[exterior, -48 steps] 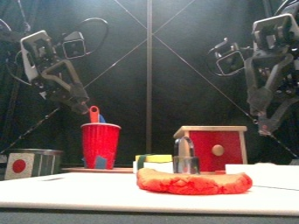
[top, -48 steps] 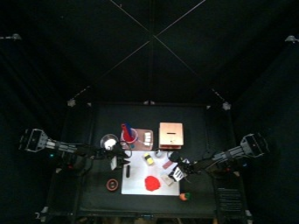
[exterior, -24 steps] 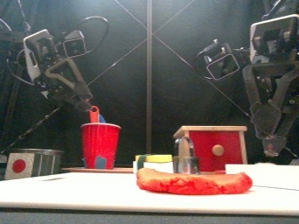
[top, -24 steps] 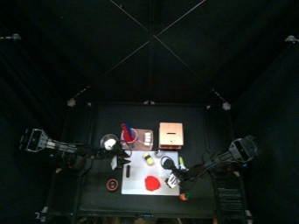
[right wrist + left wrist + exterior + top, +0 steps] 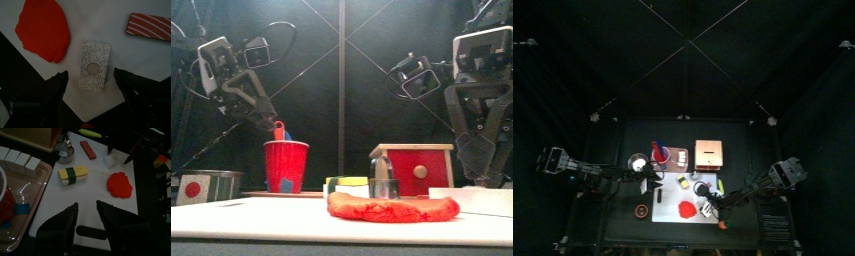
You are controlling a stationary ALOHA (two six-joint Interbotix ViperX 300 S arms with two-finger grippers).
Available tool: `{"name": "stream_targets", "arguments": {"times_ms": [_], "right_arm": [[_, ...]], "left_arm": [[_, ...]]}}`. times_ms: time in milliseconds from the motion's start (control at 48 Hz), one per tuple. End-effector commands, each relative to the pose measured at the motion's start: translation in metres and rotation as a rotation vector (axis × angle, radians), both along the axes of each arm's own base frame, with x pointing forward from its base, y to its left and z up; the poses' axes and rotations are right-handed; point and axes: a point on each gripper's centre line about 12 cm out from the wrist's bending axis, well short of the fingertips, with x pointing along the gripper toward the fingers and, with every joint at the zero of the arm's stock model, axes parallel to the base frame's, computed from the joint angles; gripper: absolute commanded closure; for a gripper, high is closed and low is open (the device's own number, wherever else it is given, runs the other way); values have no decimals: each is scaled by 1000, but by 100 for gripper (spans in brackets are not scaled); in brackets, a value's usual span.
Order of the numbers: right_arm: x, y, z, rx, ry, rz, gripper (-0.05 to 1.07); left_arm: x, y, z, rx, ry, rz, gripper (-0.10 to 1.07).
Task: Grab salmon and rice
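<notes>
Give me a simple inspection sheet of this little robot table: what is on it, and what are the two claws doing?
Surface: small black table with a white mat on it.
Job's things: speckled white rice block lies flat between the right gripper's jaws, apart from them; striped salmon slice lies beside it, untouched.
Clutter: flat red piece; yellow block with green band; red cup; red-fronted wooden box; white cubes on a tray.
Grippers: right gripper open, pointing down over the rice block; left gripper open, holding nothing, above the mat.
Cables: loops on both arms, off the table.
Surroundings: black curtains.
</notes>
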Motion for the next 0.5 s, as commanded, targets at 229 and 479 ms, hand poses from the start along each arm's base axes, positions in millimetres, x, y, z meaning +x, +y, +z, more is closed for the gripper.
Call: {"name": "stream_targets", "arguments": {"times_ms": [229, 479], "right_arm": [[8, -11, 52, -58, -121, 28, 1], [1, -47, 61, -174, -142, 17, 1]], "left_arm": [[7, 1, 9, 6, -32, 3, 22], [6, 1, 8, 5, -30, 4, 22]]}}
